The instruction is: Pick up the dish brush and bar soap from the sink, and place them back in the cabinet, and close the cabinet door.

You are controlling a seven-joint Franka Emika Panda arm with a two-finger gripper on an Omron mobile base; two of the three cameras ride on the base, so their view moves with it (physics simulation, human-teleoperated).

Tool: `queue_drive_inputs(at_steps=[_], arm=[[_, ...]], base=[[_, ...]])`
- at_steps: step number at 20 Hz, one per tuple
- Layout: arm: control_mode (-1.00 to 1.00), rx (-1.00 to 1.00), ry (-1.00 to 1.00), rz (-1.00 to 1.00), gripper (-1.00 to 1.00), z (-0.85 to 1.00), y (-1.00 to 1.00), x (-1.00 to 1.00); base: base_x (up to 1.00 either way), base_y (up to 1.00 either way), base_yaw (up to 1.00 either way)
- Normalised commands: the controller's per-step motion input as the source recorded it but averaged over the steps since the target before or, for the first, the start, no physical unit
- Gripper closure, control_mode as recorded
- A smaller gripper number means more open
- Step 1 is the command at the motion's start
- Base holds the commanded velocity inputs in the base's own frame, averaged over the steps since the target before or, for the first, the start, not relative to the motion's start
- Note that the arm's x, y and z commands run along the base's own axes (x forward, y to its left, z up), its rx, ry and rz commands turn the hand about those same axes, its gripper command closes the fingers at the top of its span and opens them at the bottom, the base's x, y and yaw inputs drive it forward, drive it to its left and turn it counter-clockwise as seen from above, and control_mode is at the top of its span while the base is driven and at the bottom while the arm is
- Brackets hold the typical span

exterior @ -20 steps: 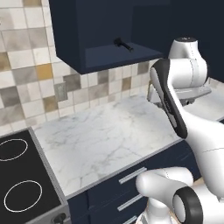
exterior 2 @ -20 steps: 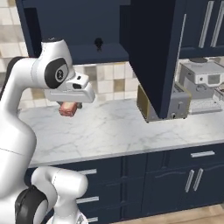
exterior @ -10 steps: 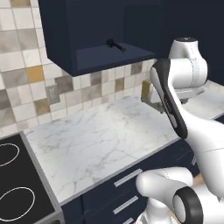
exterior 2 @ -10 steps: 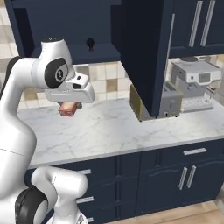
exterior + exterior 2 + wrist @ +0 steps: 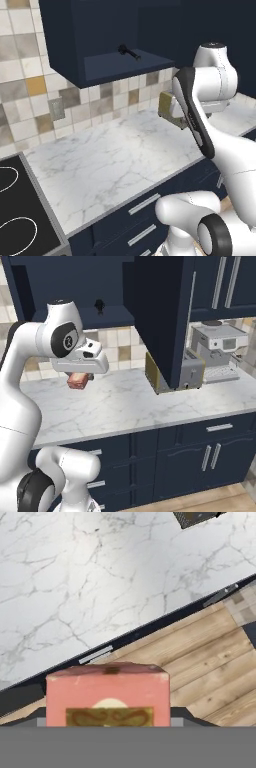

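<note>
Gripper [image 5: 78,381]: pinching the soap [image 5: 77,380] above the marble counter [image 5: 130,406].
Brush [image 5: 128,51]: lying on the shelf inside the cabinet [image 5: 95,75].
Door [image 5: 160,316]: swung open.

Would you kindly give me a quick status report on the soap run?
End effector shut on bar soap, above marble counter. Dish brush already on cabinet shelf. Cabinet door open; path looks clear.
</note>
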Motion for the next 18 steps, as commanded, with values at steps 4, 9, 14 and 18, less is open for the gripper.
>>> queue_drive_inputs(at_steps=[4, 9, 14, 18], arm=[[1.00, 0.00, 0.00, 0.00, 1.00, 0.00, 0.00, 0.00], [1.00, 0.00, 0.00, 0.00, 1.00, 0.00, 0.00, 0.00], [1.00, 0.00, 0.00, 0.00, 1.00, 0.00, 0.00, 0.00], [-1.00, 0.00, -0.02, 0.01, 1.00, 0.00, -0.04, 0.00]], base=[[0.00, -0.04, 0.00], [0.00, -0.06, 0.00], [0.00, -0.01, 0.00], [0.00, 0.00, 0.00]])
